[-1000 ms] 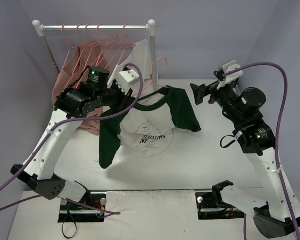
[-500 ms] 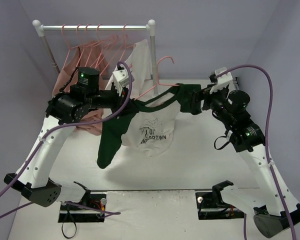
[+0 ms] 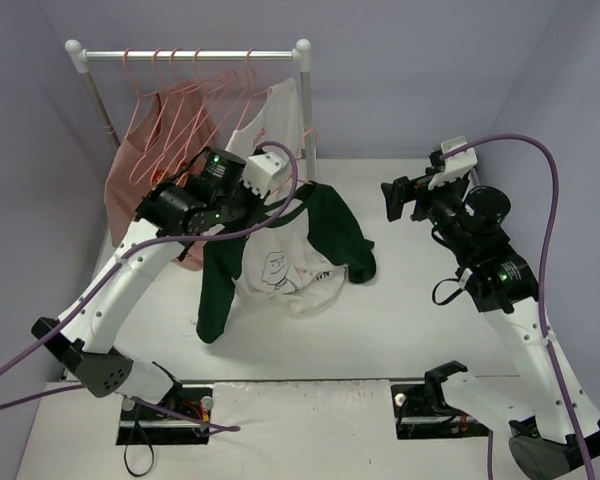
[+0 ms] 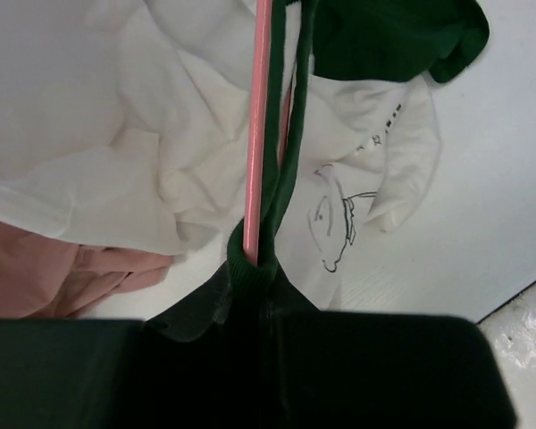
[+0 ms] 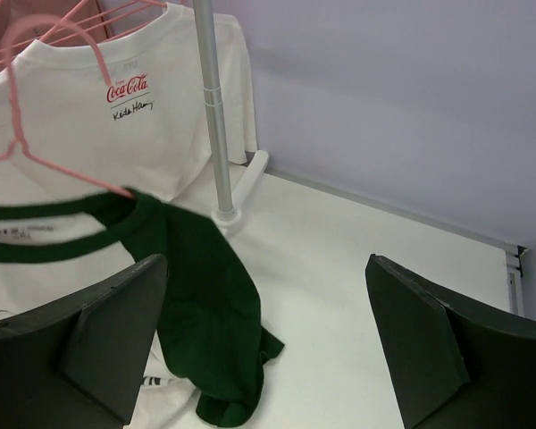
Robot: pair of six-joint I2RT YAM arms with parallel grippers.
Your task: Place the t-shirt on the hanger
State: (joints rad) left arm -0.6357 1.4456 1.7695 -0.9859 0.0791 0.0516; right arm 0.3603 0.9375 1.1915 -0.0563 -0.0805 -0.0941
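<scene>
- The left arm rises from its base at the near edge, elbow far out to the left. Its forearm slants up and right toward the rack (image 3: 190,55).
- The left pincer (image 3: 278,198) points right, in front of the rack's right post. It is squeezed narrow on the dark green collar of the t-shirt (image 3: 280,265).
- In the left wrist view the left pincer (image 4: 259,308) is a dark mass at the bottom with the collar bunched into it. The pink wire of the hanger (image 4: 259,116) runs into the same spot. Whether the wire is also pinched, I cannot tell.
- The t-shirt (image 4: 375,134) hangs from that grip with its printed chest toward the top camera. 1 green sleeve droops on the left and the other spreads right. Its white lower body crumples down toward the bench (image 3: 410,310).
- The hanger (image 3: 306,140) sticks its hook up above the collar, just beside the post and not on the rail. From the right wrist, the hanger (image 5: 22,63) enters the green neckline of the t-shirt (image 5: 205,286).
- The right arm stands up from its base and leans left, wrist bent.
- The right pincer (image 3: 398,198) points left, apart from the right sleeve.
- The 2 fingers of the right pincer (image 5: 266,344) are spread wide and hold nothing.
- On the rack hang a white Coca-Cola shirt (image 5: 143,134), a salmon-pink shirt (image 3: 140,150) and spare pink hangers (image 3: 195,75).
</scene>
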